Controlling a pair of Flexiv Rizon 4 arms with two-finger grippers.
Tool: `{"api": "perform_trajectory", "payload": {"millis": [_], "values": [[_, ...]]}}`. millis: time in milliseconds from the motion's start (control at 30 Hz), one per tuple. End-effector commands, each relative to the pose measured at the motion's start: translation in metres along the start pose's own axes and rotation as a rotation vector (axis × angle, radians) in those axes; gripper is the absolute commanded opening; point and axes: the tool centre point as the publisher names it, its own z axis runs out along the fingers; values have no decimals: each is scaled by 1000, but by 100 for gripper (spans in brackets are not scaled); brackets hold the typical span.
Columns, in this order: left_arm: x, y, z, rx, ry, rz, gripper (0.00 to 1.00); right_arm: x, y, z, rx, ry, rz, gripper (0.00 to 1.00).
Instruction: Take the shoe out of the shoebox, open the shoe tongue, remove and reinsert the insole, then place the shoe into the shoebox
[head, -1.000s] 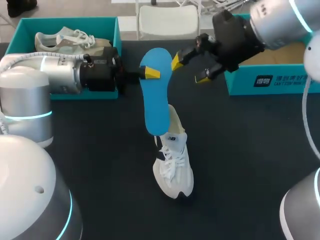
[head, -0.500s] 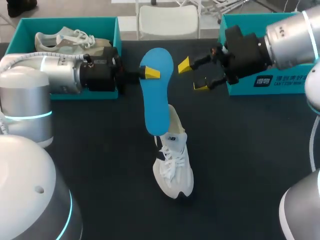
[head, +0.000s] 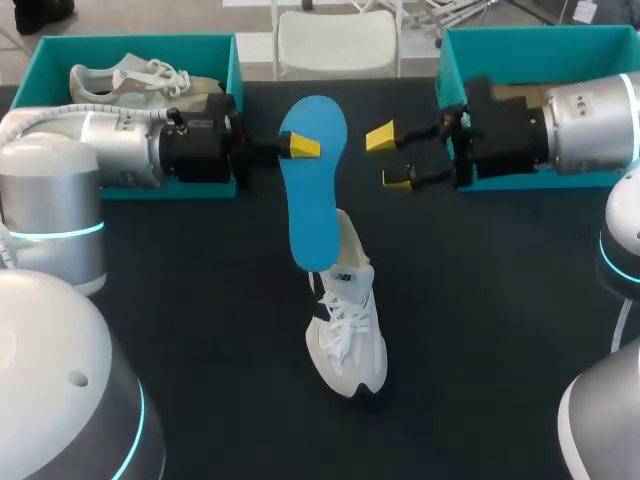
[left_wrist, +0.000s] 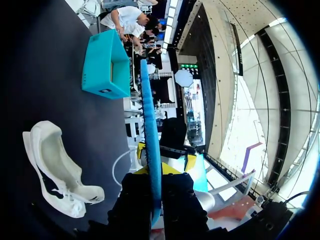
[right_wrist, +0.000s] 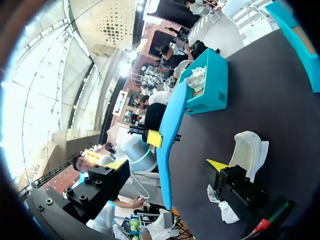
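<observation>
Blue insole (head: 311, 190) aloft above white shoe (head: 346, 335)

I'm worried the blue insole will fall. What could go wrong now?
1. The left gripper pinches the insole only near one end, so the long rest hangs free. It could slip out or swing.
2. Nothing holds the shoe: the right gripper is open and off to the side. Pushing the insole in could tip or slide the shoe, and the insole might bend instead of going in.
</observation>
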Motion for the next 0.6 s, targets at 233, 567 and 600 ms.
{"api": "perform_trajectory", "payload": {"millis": [233,567,600], "values": [[0,1,-1,0,-2,0,0,-2,0,4,-20,56,29,100],[1,0,-4,-28,50,55,0,-2,0,4,-20,56,29,100],[0,0,-4,-35,79,122,0,-2,0,4,-20,56,29,100]]}}
